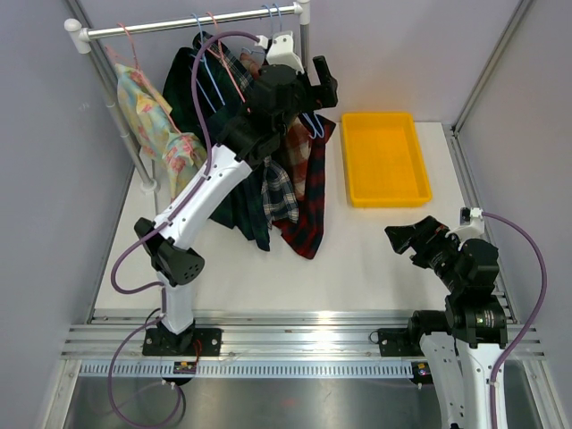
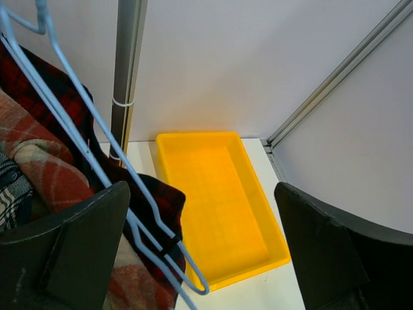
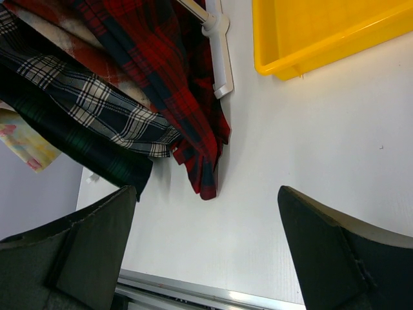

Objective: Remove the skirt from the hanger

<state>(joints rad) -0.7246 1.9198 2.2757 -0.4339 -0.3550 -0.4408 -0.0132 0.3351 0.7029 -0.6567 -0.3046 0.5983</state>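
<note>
A red plaid skirt (image 1: 308, 192) hangs on a light-blue wire hanger (image 2: 201, 289) at the right end of the clothes rack (image 1: 192, 22), its hem hanging just above the table. My left gripper (image 1: 323, 89) is raised beside the hanger's right shoulder, open and empty. In the left wrist view the hanger and the skirt (image 2: 45, 174) sit against the left finger (image 2: 64, 252), with the gripper's gap (image 2: 200, 258) over the yellow tray. My right gripper (image 1: 404, 243) is open and empty, over the table at the right. In its wrist view (image 3: 206, 258) the skirt's hem (image 3: 193, 129) lies ahead of it.
A yellow tray (image 1: 386, 192) sits at the back right of the table. Other garments hang on the rack: a floral one (image 1: 152, 116), a dark green one (image 1: 188, 80) and a black-and-white check one (image 1: 279, 192). The rack's post (image 2: 126, 77) and white foot (image 3: 219, 51) stand near the tray.
</note>
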